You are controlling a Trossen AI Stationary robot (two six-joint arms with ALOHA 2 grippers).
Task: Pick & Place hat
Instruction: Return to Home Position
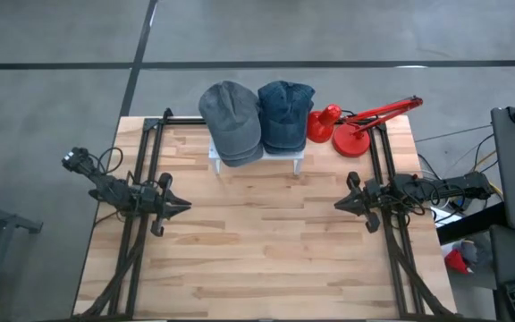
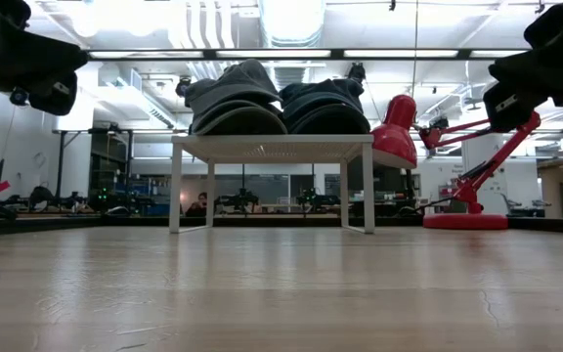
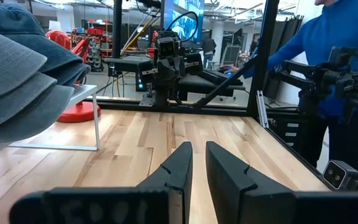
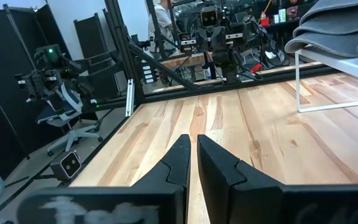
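A stack of grey hats (image 1: 232,121) and a stack of blue hats (image 1: 284,114) rest side by side on a small white stand (image 1: 257,161) at the table's far edge; their brims overhang it (image 2: 233,108). My left gripper (image 1: 186,206) hovers level over the table's left side, pointing at the centre. Its fingers (image 3: 198,146) are shut but for a narrow slit, with nothing between them. My right gripper (image 1: 338,206) mirrors it on the right side, shut and empty (image 4: 194,138). Both are well short of the hats.
A red desk lamp (image 1: 356,125) stands at the far right, beside the blue hats. Black frame rails (image 1: 141,179) run along both table sides. Bare wooden tabletop (image 1: 257,241) lies between the grippers. A person in a blue sleeve (image 3: 334,43) stands beyond the right edge.
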